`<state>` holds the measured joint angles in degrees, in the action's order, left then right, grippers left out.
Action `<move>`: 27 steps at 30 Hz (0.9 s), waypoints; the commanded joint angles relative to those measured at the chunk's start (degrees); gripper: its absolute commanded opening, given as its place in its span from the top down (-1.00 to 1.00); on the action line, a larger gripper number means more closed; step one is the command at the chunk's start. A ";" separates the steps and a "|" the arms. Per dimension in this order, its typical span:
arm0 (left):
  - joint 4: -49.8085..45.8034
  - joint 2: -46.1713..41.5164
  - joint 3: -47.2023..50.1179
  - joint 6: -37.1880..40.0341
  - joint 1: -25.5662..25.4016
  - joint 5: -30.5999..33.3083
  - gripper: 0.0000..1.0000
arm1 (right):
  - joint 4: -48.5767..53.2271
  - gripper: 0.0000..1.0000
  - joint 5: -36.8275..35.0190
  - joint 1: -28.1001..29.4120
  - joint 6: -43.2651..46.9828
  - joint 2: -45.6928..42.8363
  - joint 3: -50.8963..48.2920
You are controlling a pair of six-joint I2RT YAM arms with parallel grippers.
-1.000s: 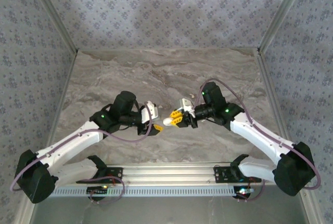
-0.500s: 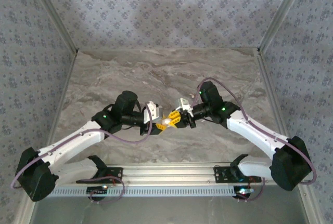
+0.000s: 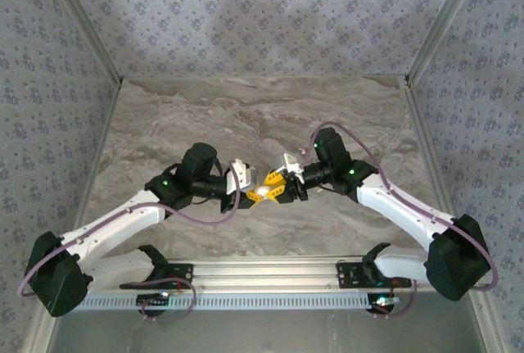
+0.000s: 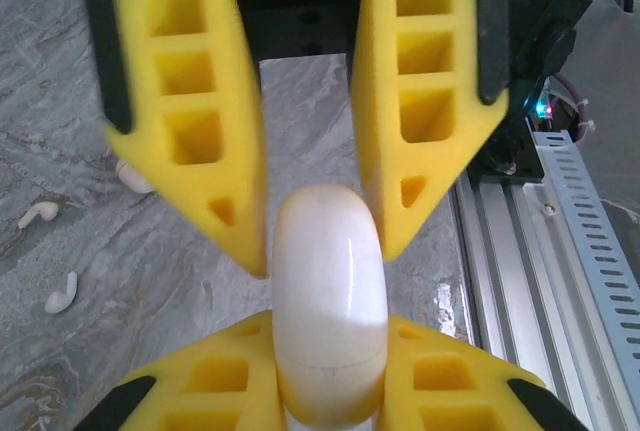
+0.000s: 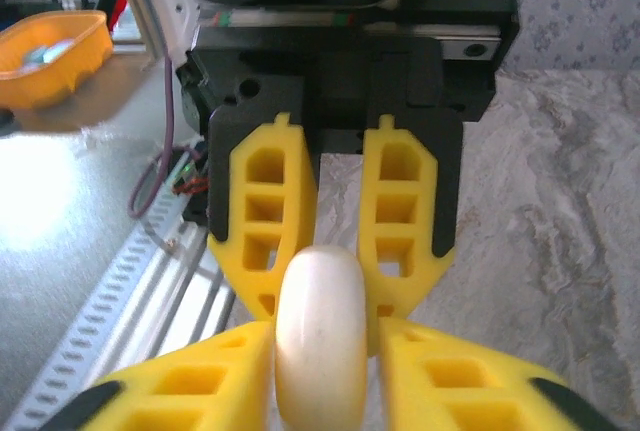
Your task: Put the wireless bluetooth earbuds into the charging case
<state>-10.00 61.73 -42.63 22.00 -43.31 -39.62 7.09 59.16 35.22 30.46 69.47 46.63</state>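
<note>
Left of the glossy white rounded plastic charging case (image 3: 262,192): grey-blue fabric wall w/ small floral print (image 3: 49,124), and a bare aluminium corner post (image 3: 82,25) slanting down to the grey veined marble-look tabletop (image 3: 246,115). White left arm w/ black joints (image 3: 123,220) comes in from the near-left corner toward the case, w/ a purple cable (image 3: 205,215) looping under it. Left gripper (image 3: 252,196) is clenched on one end of the case w/ its yellow ribbed fingers (image 4: 210,386), holding the case clear of the marble at approx. mid-table.

In left wrist view, two tiny white curved earbuds (image 4: 40,213) lie loose on the marble left of the case, near each other but apart, not in it. A pale lump (image 4: 130,176) sits btwn them and the case, half hidden by a finger; can't ID.

Behind the case is the far wall (image 3: 262,17), same print. Nearer than the case, along the table edge, are an aluminium rail (image 3: 262,269) and a white slotted cable duct (image 3: 262,300).

Right of the case: right gripper (image 3: 274,188) flanks the other end w/ matching yellow fingers. It's letting go; one finger is smeared in left wrist view. White right arm (image 3: 401,210) enters from the near-right corner. In right wrist view an orange plastic tub (image 5: 50,46) sits past the rail, upper left of the case.
</note>
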 commanded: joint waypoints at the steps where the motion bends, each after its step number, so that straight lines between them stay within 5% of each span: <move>1: 1.30 -0.04 -0.43 0.28 -0.46 -1.76 0.62 | -1.89 0.11 -1.94 -0.05 -2.13 -0.94 0.33; 17: 0.48 -0.39 -0.11 0.41 -0.70 -1.96 0.65 | -9.67 0.05 -15.04 -3.49 -12.14 -1.24 -1.33; 27: 7.33 -0.56 4.59 -1.76 -0.59 2.07 0.69 | -11.05 -0.14 -11.88 -6.20 -19.26 -4.83 -2.66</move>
<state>-6.09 61.76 -40.42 21.30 -43.44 -36.62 -2.39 48.99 30.63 14.92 67.13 44.53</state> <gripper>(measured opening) 0.205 0.563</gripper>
